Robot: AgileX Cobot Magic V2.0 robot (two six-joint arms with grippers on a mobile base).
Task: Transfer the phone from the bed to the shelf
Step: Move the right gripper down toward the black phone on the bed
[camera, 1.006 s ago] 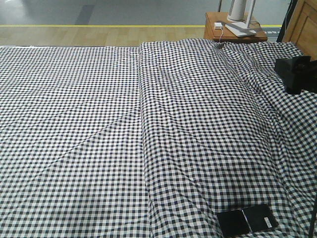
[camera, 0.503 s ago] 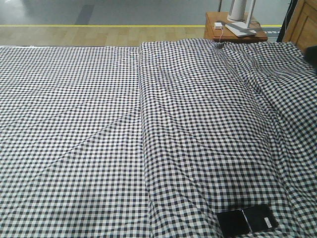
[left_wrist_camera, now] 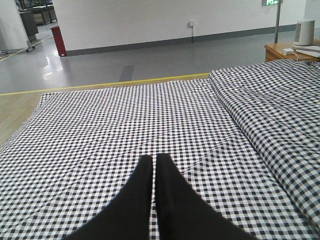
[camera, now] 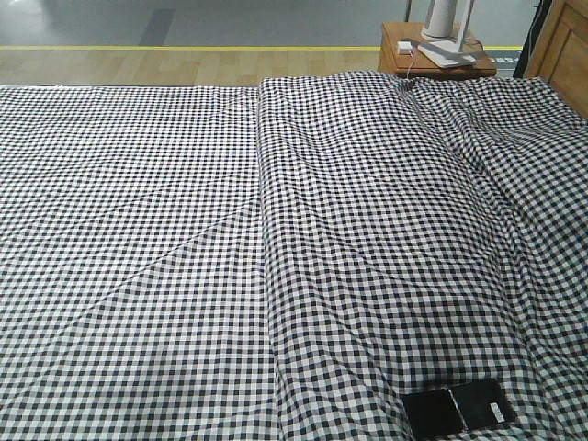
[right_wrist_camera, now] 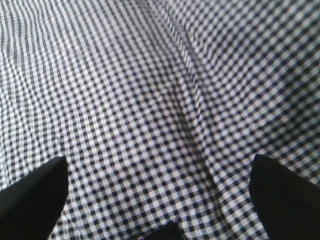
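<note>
Phone [camera: 457, 410] — glossy black; centre-creased

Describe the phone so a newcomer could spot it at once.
The bed, a huge spread of black-and-white check fabric, fills the front view. At the bottom right of that view the phone lies flat on it. It is the only glossy black slab on the cloth, creased down the middle, with a small white sticker.

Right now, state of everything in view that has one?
bed: checked cover creased, a ridge running down it.
phone: lying flat on the bed, unfolded, screen dark, not gripped.
left gripper: jaws shut, empty.
right gripper: jaws open, empty, over the bed.
</note>
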